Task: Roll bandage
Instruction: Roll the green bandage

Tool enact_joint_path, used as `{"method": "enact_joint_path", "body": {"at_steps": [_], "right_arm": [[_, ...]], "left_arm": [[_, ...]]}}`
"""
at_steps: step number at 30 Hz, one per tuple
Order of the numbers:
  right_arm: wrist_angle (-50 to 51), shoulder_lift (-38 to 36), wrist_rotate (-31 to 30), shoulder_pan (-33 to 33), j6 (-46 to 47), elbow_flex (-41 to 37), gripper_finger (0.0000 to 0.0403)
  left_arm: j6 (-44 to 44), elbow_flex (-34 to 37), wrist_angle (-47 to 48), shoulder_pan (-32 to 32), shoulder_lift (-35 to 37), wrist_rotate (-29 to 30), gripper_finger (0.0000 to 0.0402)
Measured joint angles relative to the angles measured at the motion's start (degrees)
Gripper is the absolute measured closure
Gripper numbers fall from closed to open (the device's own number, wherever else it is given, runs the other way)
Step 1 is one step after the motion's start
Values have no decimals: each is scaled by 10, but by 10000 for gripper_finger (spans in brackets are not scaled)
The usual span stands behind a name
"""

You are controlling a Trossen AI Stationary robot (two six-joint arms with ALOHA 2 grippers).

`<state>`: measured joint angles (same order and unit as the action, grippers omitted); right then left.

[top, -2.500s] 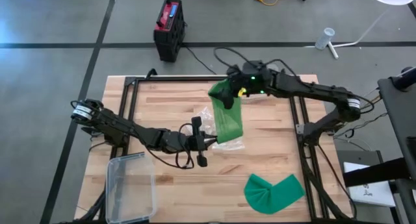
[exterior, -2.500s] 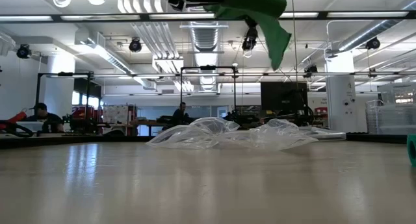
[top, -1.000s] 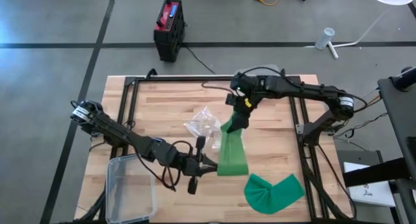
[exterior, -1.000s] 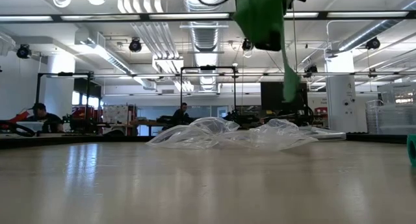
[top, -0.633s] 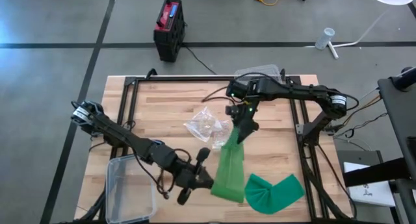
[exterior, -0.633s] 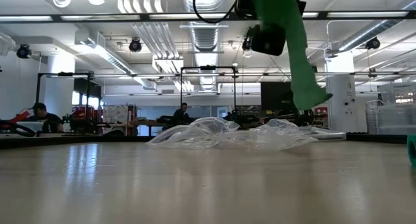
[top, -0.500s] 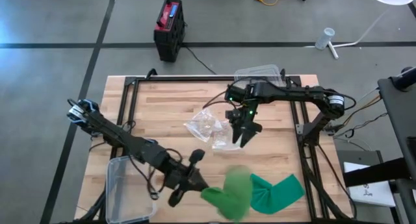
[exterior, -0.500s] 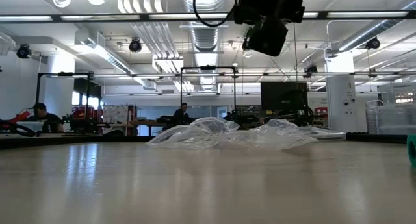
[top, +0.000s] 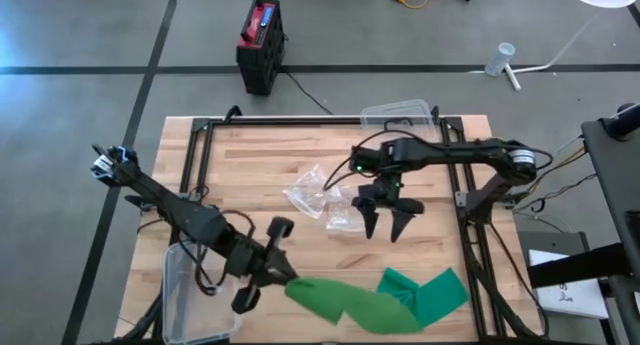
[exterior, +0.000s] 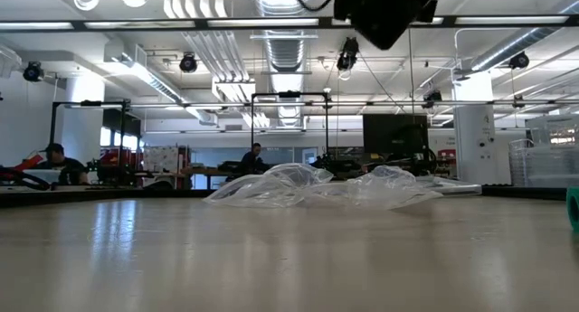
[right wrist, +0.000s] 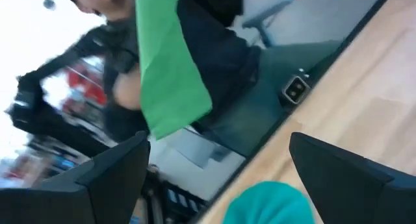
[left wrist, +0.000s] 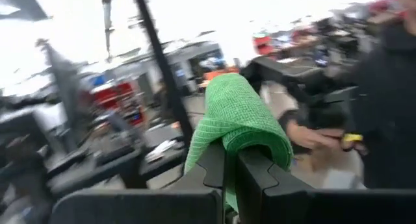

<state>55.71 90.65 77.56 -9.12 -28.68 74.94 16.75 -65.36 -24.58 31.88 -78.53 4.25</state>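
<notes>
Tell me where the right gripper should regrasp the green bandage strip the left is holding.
Take the free end of the green bandage strip, the end toward the folded teal bandage, coming down from above. The left gripper is shut on the other end, so the strip hangs down and that end is clear. The right gripper hangs open over the table's middle.

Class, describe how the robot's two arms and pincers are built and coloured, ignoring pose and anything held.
Both arms are slim, dark, jointed links with loose black cables along them. The left pincer has two blocky black fingers. The right pincer has two dark tapering fingers, and a small green light glows on its wrist.
</notes>
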Motion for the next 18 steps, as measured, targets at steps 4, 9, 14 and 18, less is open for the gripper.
{"method": "enact_joint_path", "body": {"at_steps": [4,9,14,18], "right_arm": [[3,-68,-127,10,24,0,41],[-19,-179,-375,17,138,0,41],[-86,-283,-545,67,209,-14,41],[-187,-346,-603,111,250,-55,41]], "left_arm": [[-37,1,21,-2,1,53,400],[-56,1,10,-6,1,57,400],[-90,1,-9,-32,-16,58,400],[-116,2,-46,-70,-35,59,400]]}}
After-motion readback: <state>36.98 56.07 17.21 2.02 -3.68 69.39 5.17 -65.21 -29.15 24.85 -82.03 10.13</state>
